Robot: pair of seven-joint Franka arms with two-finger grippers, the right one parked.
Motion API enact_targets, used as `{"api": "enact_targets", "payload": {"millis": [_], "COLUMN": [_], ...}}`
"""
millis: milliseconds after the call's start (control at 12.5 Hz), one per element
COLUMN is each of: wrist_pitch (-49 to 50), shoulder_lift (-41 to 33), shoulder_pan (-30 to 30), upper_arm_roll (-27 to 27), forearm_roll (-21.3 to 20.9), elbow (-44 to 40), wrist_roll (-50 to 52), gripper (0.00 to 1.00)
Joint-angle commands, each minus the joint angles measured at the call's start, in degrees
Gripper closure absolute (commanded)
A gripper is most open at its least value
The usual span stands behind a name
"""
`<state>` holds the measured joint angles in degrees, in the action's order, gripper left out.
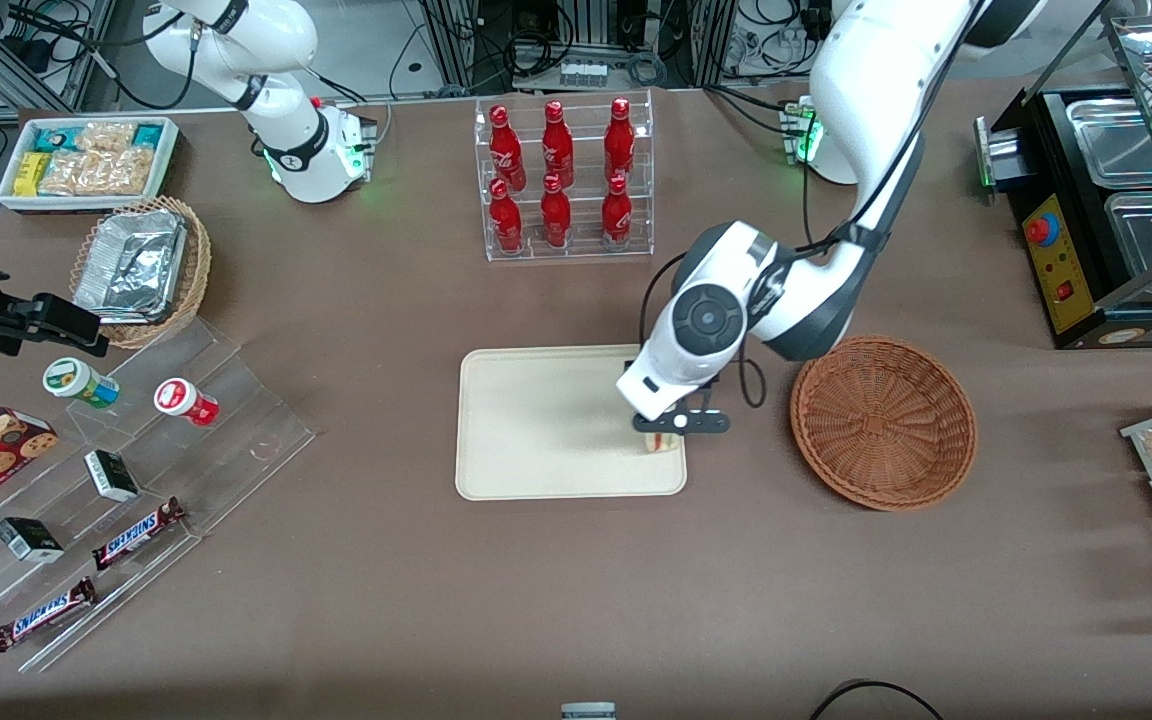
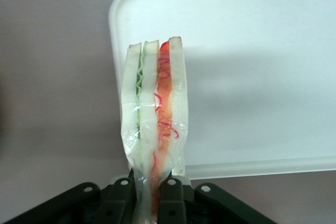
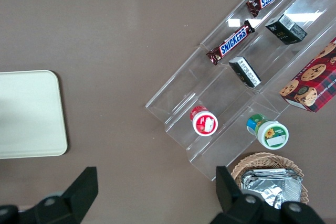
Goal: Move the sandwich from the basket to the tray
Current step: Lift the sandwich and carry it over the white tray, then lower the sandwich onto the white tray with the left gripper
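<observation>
sandwich pinched at one end, over the tray's edge

while the jaws are clenched on the sandwich point(image 2: 153, 114), the wrist view shows them biting only its narrow end, where the clear wrap bunches between the two dark fingers point(image 2: 173, 192). gripper point(image 1: 666, 430) sits over the part of the tray point(image 1: 536, 420) nearest the basket point(image 1: 883, 422).

- sandwich: wrapped wedge, three pale bread slices with green filling in one seam and red-orange in the other. held on edge, the slices standing side by side. long axis runs straight out from the fingers, free end pointing away from them, out across the tray's corner.
- position: front view shows only a pale scrap of it under the fingers, above the tray just inside the rim. cannot tell whether it touches the tray surface or hangs clear of it.
- basket: nothing in it, just beside the tray toward the working arm's end of the table.

handling, my read: light, soft, easily crushed; bread will dent under a hard squeeze and the glossy film looks slippery. the pinch point is compressed already. a hold across the flat faces near the thicker middle would spread the load better. when let go it will likely tip over onto a flat face.
</observation>
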<state>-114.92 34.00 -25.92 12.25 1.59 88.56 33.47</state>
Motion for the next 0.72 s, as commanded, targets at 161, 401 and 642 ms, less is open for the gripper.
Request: {"api": "enact_targets", "payload": {"millis": [161, 401, 642], "wrist_pitch": [-2.2, -3.4, -3.6], "shoulder_lift": [6.2, 7.3, 8.6], "shoulder_pan": [-3.3, -3.4, -3.4], "upper_arm_roll": [0.8, 0.8, 0.7], "forearm_roll": [-0.2, -2.7, -3.3], "elbow": [-6.0, -6.3, -7.5], "wrist_roll": [-0.7, 0.8, 1.2], "gripper": [1.0, 1.0, 1.0]}}
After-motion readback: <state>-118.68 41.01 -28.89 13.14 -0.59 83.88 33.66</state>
